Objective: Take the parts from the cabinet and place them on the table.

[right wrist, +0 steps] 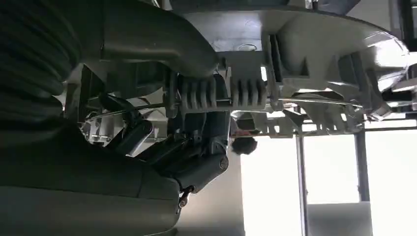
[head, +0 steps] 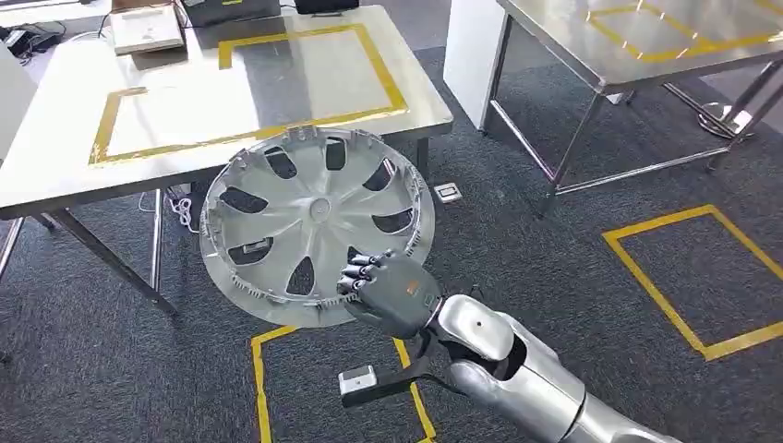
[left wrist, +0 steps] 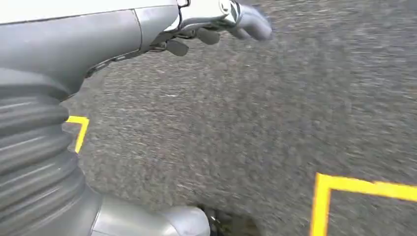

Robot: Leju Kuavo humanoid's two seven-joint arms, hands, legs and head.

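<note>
Right hand point(head: 392, 291) grips the round silver plastic hubcap point(head: 314, 221) by its near rim, fingers point(head: 362, 274) curled over the edge, thumb beneath. The hubcap hangs tilted just before the taped steel tabletop point(head: 83, 166), above the floor.

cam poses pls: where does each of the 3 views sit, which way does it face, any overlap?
Head: high on the body, facing forward and down at the table and floor; right hand grips the wheel cover by its rim.
Left wrist: behind the left hand, facing the carpet and yellow tape.
Right wrist: behind the right hand, close under the wheel cover.
Shared: head and right wrist both show that grip.
</note>
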